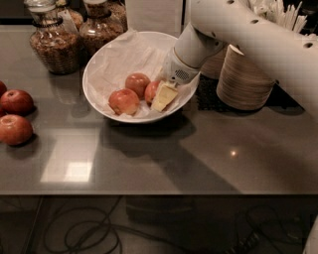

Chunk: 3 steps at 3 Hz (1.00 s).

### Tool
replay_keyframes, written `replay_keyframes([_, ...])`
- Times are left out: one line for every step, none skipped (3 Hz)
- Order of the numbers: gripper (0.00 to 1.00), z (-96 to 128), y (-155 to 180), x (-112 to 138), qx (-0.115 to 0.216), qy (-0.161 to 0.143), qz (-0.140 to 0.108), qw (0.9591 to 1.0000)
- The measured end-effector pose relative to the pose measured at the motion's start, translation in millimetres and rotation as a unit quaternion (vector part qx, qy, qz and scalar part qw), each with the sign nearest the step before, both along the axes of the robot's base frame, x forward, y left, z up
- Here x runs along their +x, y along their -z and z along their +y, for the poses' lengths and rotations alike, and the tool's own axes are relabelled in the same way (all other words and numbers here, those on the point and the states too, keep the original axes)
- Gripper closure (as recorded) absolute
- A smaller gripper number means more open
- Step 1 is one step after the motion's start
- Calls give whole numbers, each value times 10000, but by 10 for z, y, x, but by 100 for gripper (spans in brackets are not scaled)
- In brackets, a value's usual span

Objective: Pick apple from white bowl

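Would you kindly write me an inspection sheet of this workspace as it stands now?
Surface: grey table, glossy, reflecting light.
Job's things: white bowl, paper-lined, holds three apples; the apple is rightmost, partly hidden by the gripper.
Clutter: two glass jars behind the bowl; loose apples at the left edge; stacked disposable bowls to the right.
Grippers: gripper inside the white bowl, against the apple.
Cables: cables coiled on the floor beneath the table.
Surroundings: pale sticks at back right.
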<state>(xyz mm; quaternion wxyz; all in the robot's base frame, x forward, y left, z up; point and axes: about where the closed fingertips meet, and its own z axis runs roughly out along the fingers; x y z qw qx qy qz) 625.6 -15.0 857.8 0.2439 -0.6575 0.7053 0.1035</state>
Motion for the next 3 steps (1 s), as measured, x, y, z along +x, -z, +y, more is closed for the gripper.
replay_keyframes([100, -45, -47, -67, 187, -28, 51, 9998])
replay_keyframes([100, -111, -311, -184, 755, -168, -39, 9970])
replay_keyframes([100, -105, -630, -303, 1310, -437, -169, 9903])
